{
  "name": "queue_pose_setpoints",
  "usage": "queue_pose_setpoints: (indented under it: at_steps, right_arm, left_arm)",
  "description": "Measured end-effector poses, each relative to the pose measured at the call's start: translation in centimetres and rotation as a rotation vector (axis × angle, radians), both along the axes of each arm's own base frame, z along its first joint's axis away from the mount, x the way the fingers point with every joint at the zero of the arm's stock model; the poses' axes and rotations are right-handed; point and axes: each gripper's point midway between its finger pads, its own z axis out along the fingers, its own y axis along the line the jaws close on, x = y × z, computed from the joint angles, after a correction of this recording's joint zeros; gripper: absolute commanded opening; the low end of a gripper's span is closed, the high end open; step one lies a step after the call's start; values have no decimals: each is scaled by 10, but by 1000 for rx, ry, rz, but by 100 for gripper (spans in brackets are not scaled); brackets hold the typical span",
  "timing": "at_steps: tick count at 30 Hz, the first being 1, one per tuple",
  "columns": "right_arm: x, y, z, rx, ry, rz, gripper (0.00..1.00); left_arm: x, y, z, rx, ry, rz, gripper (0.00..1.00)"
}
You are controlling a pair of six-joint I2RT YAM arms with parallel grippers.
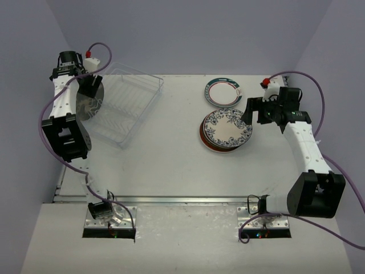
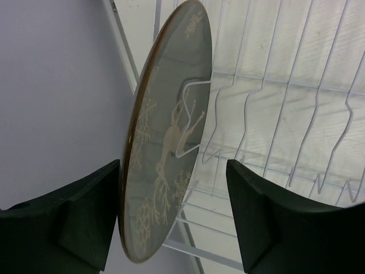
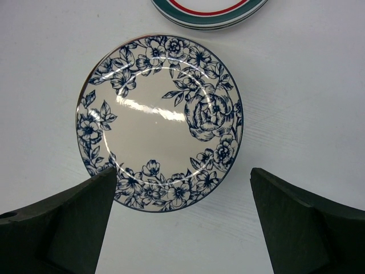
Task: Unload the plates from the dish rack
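One plate [image 2: 171, 108], grey-green with a cream deer and snowflakes and a brown rim, stands on edge in the wire slots at the left end of the clear dish rack [image 1: 134, 94]. My left gripper [image 2: 173, 171] is open and straddles its lower rim: the left finger is close behind the plate, the right finger well clear. In the top view this gripper [image 1: 91, 85] hangs over that plate [image 1: 85, 107]. My right gripper [image 3: 183, 177] is open and empty, just short of a blue floral plate [image 3: 154, 114] that tops a stack [image 1: 227, 127].
A white plate with a teal and red ring [image 1: 221, 90] lies behind the stack. A red rim [image 1: 212, 146] shows under the floral plate. The purple wall [image 2: 57, 85] runs close along the rack's left side. The other rack slots [image 2: 274, 114] hold nothing.
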Motion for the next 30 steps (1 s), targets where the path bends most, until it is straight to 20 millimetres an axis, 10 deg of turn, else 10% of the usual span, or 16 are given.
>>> queue_pose_setpoints:
  at_steps: [14,30]
  right_arm:
    - [-2,6,6,27,-16,21,99]
    - [-7,15,12,51,-29,35,99]
  left_arm:
    - [4,14,-16,33,2,11,3]
    - [-5,10,16,34,-36,11,0]
